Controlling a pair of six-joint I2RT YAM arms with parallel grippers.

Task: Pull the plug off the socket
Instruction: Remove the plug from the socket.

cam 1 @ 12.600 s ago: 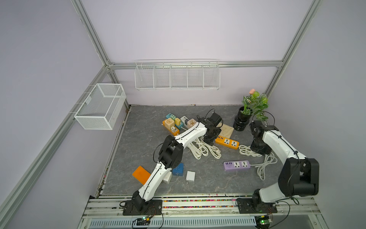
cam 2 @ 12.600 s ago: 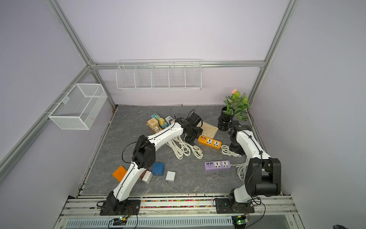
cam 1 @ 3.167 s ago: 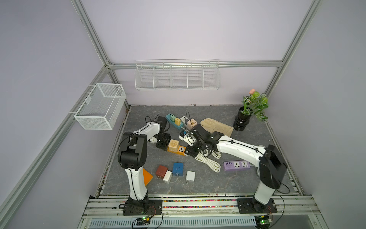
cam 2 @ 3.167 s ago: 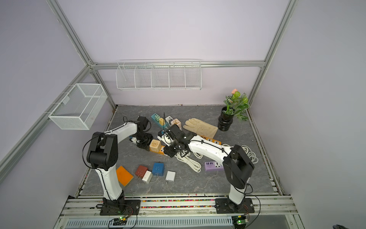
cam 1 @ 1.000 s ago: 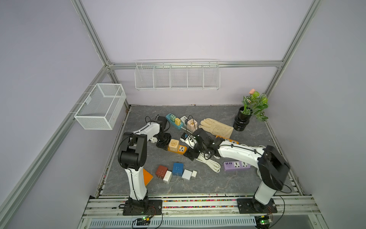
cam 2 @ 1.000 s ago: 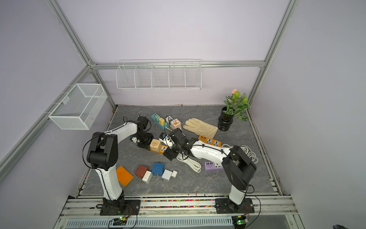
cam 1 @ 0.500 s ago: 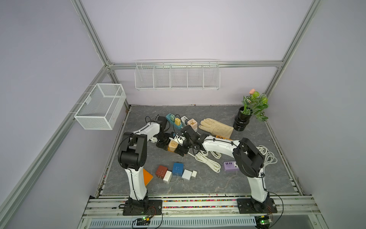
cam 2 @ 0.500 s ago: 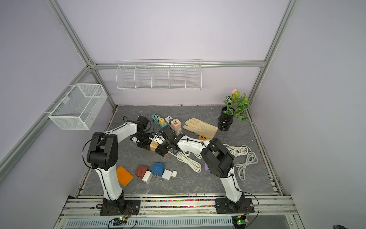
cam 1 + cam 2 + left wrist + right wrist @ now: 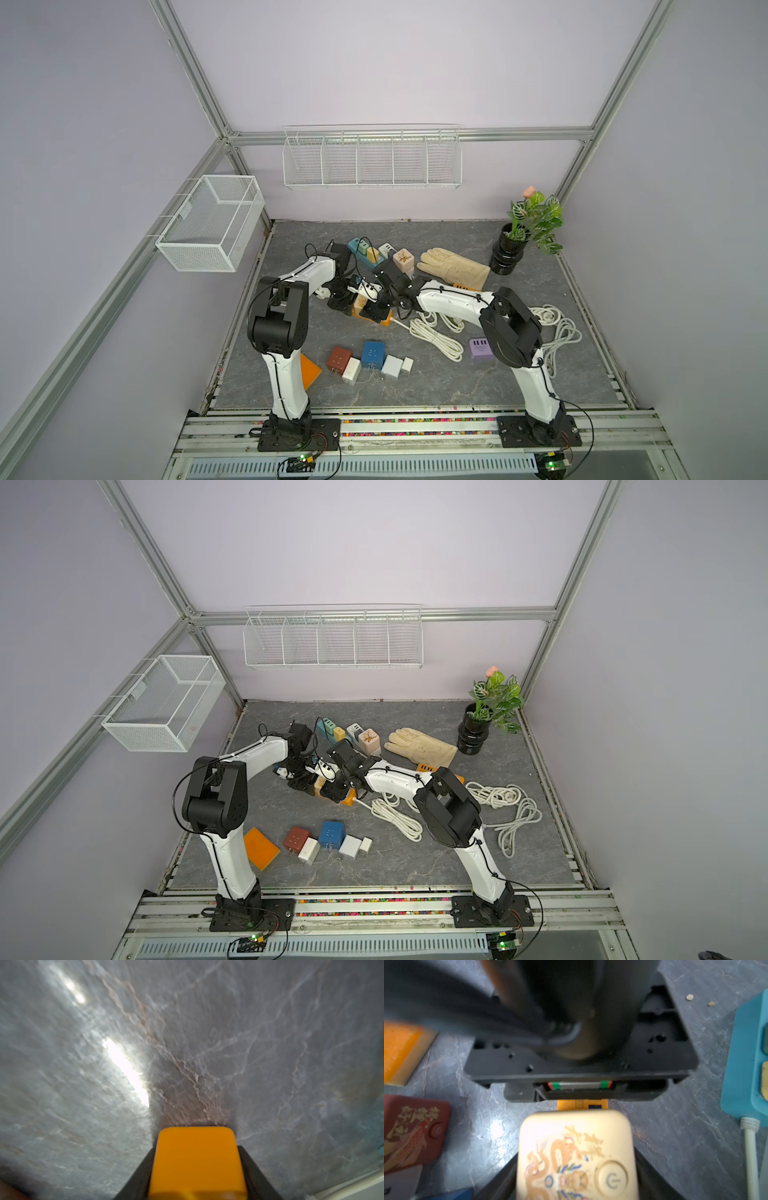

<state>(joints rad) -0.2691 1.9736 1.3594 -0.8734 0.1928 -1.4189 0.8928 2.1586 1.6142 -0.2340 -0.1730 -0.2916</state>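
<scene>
Both top views are crowded where the left gripper and right gripper meet at the orange power strip. They hide most of the cream dragon-print plug standing on it. The wrist views show the left claw clamped on the strip's end and the right claw closing around the plug's sides.

Right of the orange strip, the right arm half covers a purple power strip. Behind the orange strip, a teal power strip carries two plugs and a black pot holds a plant. Five loose plugs lie in front of it, and two white cable coils lie to its right.
</scene>
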